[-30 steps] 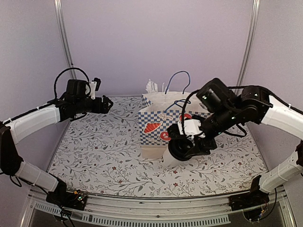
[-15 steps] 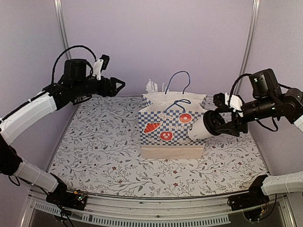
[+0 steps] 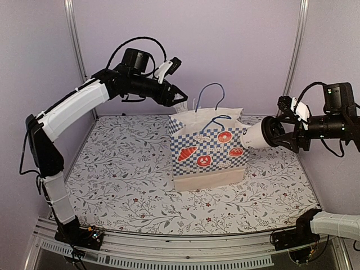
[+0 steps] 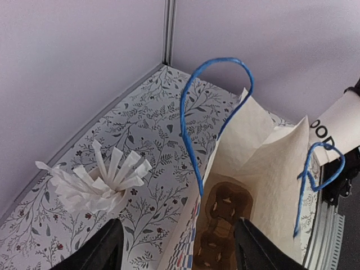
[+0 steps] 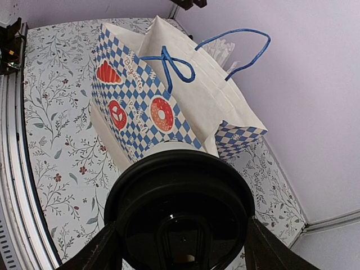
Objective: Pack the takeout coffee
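Top external view: one white paper takeout coffee (image 3: pixel 256 136) with a black lid hangs on its side in the air. The right end effector (image 3: pixel 277 134) has its two fingers closed on the cup at the lid end. The cup's base points at the upper right corner of the single paper bag (image 3: pixel 205 152) and sits just beside it; I cannot tell whether they touch.

From the left wrist, dark letters on the cup's side read "OOD", with the rest cut off. The bag stands on the floral surface (image 3: pixel 112 180). It is blue-and-white checked with two blue cord handles and red pastry pictures, among them a croissant, a pretzel and a doughnut. A cursive line runs across its face, too small to read. Inside the open bag lies one brown pulp cup carrier (image 4: pixel 220 222).

Behind the bag stands a second white cup (image 4: pixel 104 188), stuffed with white straws. The left end effector (image 3: pixel 179 99) hovers above that cup and the bag's rear edge, its fingers spread apart with nothing between them.
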